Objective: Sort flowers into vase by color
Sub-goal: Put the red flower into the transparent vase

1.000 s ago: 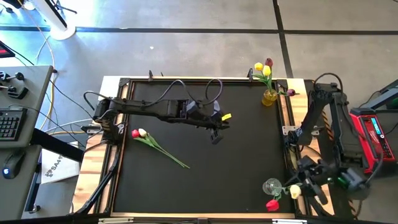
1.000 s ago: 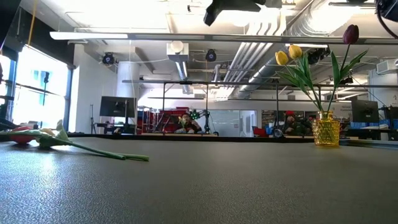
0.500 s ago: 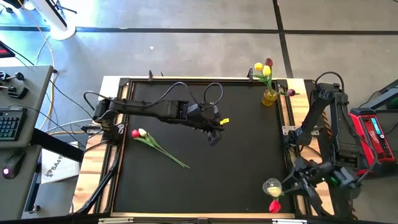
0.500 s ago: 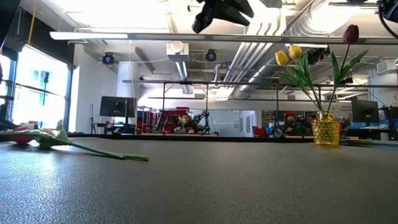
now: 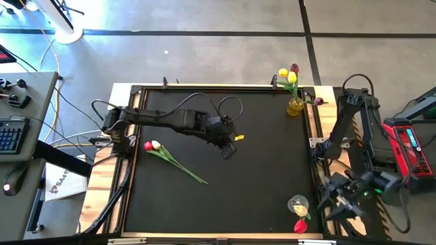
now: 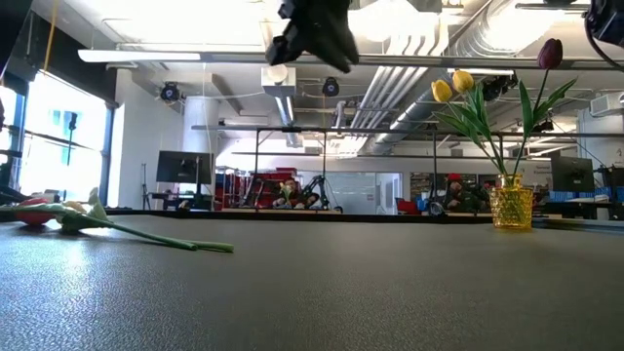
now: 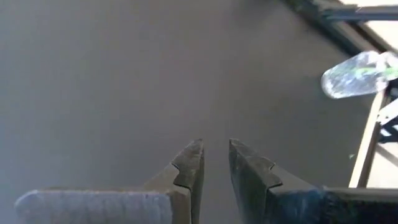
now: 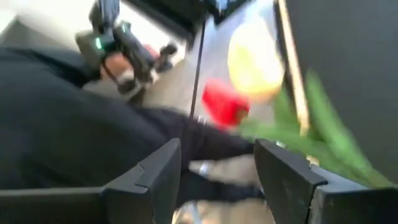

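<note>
Black mat: two vases, several tulips.

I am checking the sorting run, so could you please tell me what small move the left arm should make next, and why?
Probably the left gripper should swing toward the two flowers lying flat on the mat and lower over their stems. It hangs above the mat's middle holding nothing, fingers nearly together, while those tulips, one red and one cream-white, lie apart from both vases. The right gripper sits open beside the clear vase.

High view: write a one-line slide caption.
Left gripper hovers mid-table near two loose tulips; right gripper sits beside the clear vase, opposite the yellow vase.
</note>
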{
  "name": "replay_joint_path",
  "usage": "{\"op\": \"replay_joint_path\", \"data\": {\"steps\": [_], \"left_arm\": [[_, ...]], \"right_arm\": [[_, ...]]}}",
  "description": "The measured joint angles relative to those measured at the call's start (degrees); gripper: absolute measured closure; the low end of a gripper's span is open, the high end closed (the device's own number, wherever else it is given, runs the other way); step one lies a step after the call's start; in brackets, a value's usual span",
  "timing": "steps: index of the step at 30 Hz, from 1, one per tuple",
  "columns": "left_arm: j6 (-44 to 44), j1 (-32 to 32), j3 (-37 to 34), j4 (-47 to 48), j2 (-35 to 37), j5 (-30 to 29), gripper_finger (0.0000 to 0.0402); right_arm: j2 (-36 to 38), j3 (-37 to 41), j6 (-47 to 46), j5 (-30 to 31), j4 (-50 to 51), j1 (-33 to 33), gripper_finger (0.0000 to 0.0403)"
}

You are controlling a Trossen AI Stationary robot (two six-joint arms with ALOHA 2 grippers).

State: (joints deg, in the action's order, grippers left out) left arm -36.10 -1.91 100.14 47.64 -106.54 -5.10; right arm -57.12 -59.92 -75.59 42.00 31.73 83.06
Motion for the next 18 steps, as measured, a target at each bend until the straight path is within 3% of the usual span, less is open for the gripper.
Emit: {"op": "replay_joint_path", "data": {"steps": [5, 8, 13, 18], "left_arm": [[-7.3, -1.3, 0.0, 5.7, 0.8, -0.6, 0.0339], [-11.6, -3.3, 0.0, 10.8, 3.1, -4.4, 0.0339], [-24.9, -8.4, 0.0, 27.5, 6.7, -18.4, 0.0339], [-36.3, -12.5, 0.0, 34.9, 7.2, -22.0, 0.0339]], "right_arm": [[2.2, 0.0, 6.6, 11.3, -0.1, -0.5, 0.021], [3.5, 0.0, 9.7, 16.6, 0.0, -1.3, 0.021], [5.6, 0.0, 14.6, 19.8, 0.1, -2.5, 0.021], [8.0, 0.0, 20.1, 22.6, 0.2, -3.8, 0.021]]}}
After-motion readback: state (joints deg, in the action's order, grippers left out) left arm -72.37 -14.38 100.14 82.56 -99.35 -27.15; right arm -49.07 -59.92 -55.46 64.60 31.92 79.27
